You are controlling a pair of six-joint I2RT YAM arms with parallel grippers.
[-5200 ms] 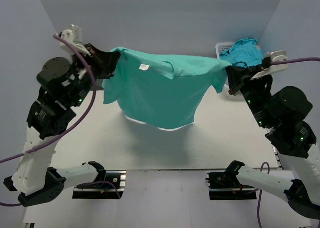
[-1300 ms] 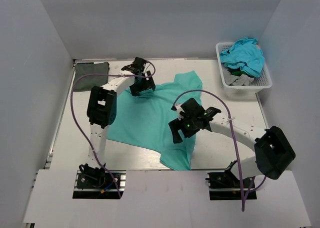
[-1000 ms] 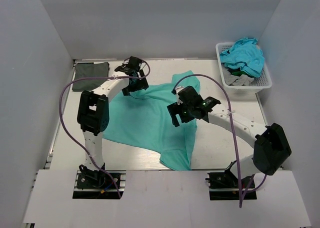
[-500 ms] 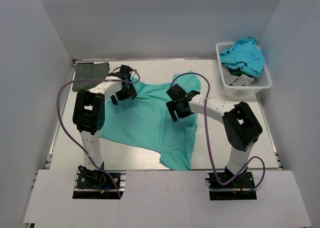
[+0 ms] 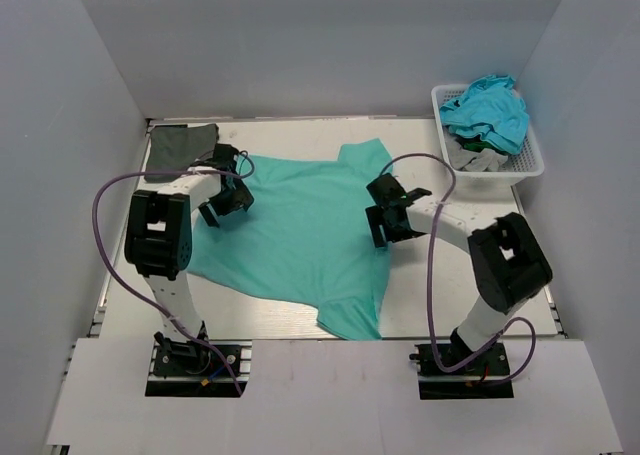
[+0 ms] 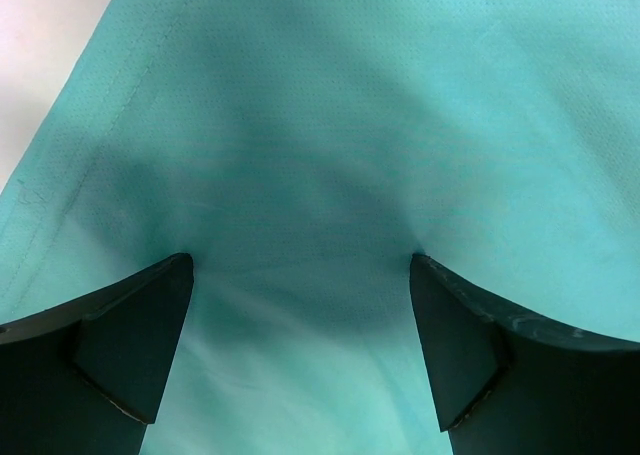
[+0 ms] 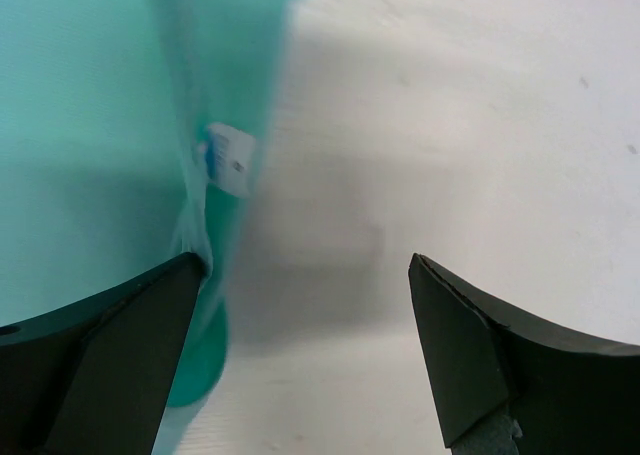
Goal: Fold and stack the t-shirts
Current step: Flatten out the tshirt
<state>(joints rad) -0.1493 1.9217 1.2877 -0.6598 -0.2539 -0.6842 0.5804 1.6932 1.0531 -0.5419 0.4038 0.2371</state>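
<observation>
A plain teal-green t-shirt point(image 5: 300, 225) lies spread on the table, its bottom right part bunched near the front edge. My left gripper point(image 5: 222, 207) hovers open over the shirt's left part; in the left wrist view only teal cloth point(image 6: 320, 125) shows between its fingers point(image 6: 120, 345). My right gripper point(image 5: 382, 225) stands open at the shirt's right edge. The right wrist view shows that edge with a white label point(image 7: 232, 160) on the left and bare table point(image 7: 450, 125) between the fingers. A folded dark grey-green t-shirt point(image 5: 180, 141) lies at the back left.
A white lattice basket point(image 5: 528, 165) at the back right holds crumpled turquoise-blue point(image 5: 487, 107) and grey point(image 5: 478, 155) shirts. Grey walls close in the table on three sides. Purple cables loop above both arms.
Both grippers have moved apart over the last second, the left one toward the shirt's left side, the right one to its right edge. The shirt now lies flatter and wider. Both stayed open.
</observation>
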